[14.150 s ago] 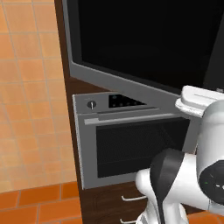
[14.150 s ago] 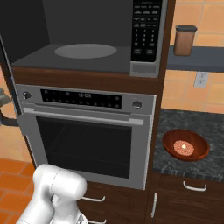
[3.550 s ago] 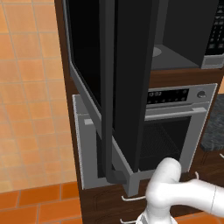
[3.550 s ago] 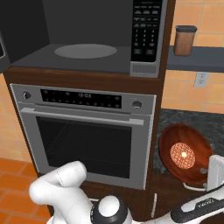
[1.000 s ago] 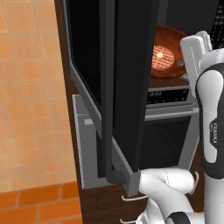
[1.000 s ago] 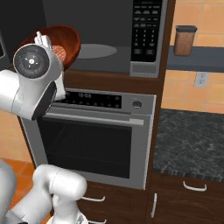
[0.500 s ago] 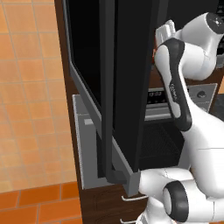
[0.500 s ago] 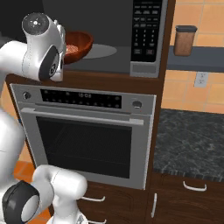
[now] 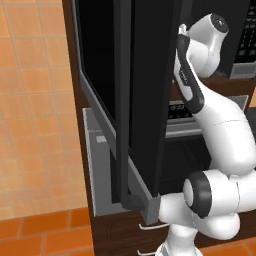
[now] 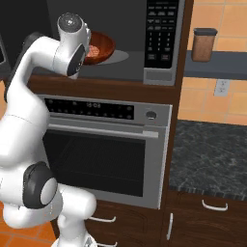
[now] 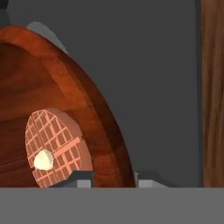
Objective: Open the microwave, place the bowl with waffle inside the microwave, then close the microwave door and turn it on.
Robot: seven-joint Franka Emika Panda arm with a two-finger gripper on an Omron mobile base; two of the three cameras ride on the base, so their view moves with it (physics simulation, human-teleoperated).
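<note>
The bowl (image 10: 100, 47) is a rigid, wooden-looking vessel with a smooth, rounded wall; it is judged stiff, moderately light and liable to slip if pinched on its curved outside. The waffle (image 11: 57, 148) with a pale pat on top lies loose on the bowl floor and may slide if the bowl is tilted. The rim is the proper place to take hold, one finger inside and one outside the wall. In the hand view the hand (image 11: 114, 178) is clamped on the bowl rim in this way, its two tips either side of the wall. The bowl sits inside the cavity of the microwave (image 10: 120, 41), over the pale turntable (image 10: 118, 56); whether its base rests on the plate or is just above it cannot be determined. The microwave door (image 9: 135, 95) stands swung wide to the left. The arm rises from the base in front of the oven (image 10: 103, 149), bends at the elbow and reaches forward into the cavity with the wrist roughly level. The keypad (image 10: 162, 31) is at the right edge, untouched.
</note>
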